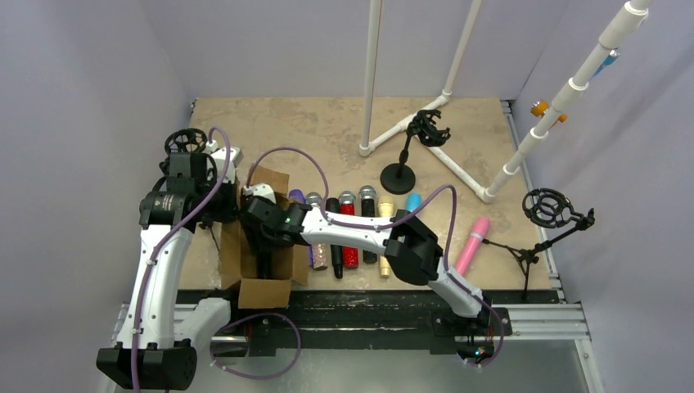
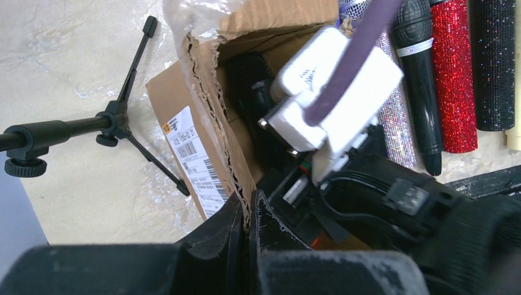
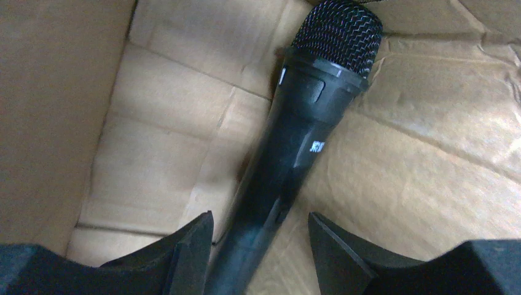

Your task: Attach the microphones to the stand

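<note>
A black microphone (image 3: 295, 153) lies inside a cardboard box (image 1: 260, 288). My right gripper (image 3: 259, 224) is open inside the box, its fingers on either side of the microphone's handle without closing on it; in the top view it is deep in the box (image 1: 263, 246). My left gripper (image 2: 252, 209) is shut on the torn edge of the box wall (image 2: 209, 110); the top view shows it at the box's left side (image 1: 232, 203). Several microphones lie in a row right of the box: silver glitter (image 1: 318, 239), red glitter (image 1: 349, 237), cream (image 1: 385, 239), light blue (image 1: 413, 201), pink (image 1: 473, 244).
A round-base desk stand (image 1: 398, 176) with a shock mount (image 1: 428, 127) stands behind the row. A tripod stand with a ring mount (image 1: 547, 207) is at the right edge, another (image 1: 185, 141) at the left, its legs (image 2: 117, 120) beside the box. White PVC pipes (image 1: 372, 82) rise at the back.
</note>
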Robot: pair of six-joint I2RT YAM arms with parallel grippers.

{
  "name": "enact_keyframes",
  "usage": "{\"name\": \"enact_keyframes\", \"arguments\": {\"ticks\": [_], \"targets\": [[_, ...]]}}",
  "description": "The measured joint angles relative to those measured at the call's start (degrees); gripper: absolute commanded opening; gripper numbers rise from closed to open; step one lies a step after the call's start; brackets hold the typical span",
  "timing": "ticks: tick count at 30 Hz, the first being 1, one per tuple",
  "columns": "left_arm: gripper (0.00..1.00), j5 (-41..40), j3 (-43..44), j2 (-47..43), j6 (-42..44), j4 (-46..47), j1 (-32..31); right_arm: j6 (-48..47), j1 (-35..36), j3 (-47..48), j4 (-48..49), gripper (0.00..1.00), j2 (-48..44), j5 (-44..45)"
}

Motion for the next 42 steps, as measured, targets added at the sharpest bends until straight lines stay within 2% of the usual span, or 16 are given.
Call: {"name": "enact_keyframes", "arguments": {"ticks": [8, 16, 20, 25, 29, 33, 42], "targets": [[0.00, -1.9, -0.4, 0.2, 0.2, 0.9, 0.6, 0.4, -0.6, 6.8, -1.4, 0.63, 6.3, -1.2], [0.00, -2.6, -1.2, 1.6, 0.4, 3.5, 0.9, 0.7, -1.5, 8.2, -0.8, 0.57, 8.0, -2.8], [0.00, -1.3, -1.5, 2.2, 0.5, 4.4, 0.8, 0.8, -1.9, 5.3, 4.1, 0.47, 7.3, -4.1], [0.00, 1.7, -1.7, 3.1, 0.6, 4.9, -0.4, 2.5, -3.2, -2.3, 11.8, 0.15, 4.5, -6.9], [0.00, 1.3, -1.7, 3.1, 0.6, 4.9, -0.4, 3.9, -4.4, -10.8, 18.4, 0.02, -0.2, -8.1], [0.00, -1.4, -0.9, 3.2, 0.6, 4.3, -0.4, 3.8, -6.1, -15.1, 20.2, 0.00, -5.7, -8.9], [0.00, -6.3, 1.6, 4.2, 1.6, 3.9, -0.4, 2.1, -10.1, -16.6, 21.8, 0.00, -20.2, -10.0]]}}
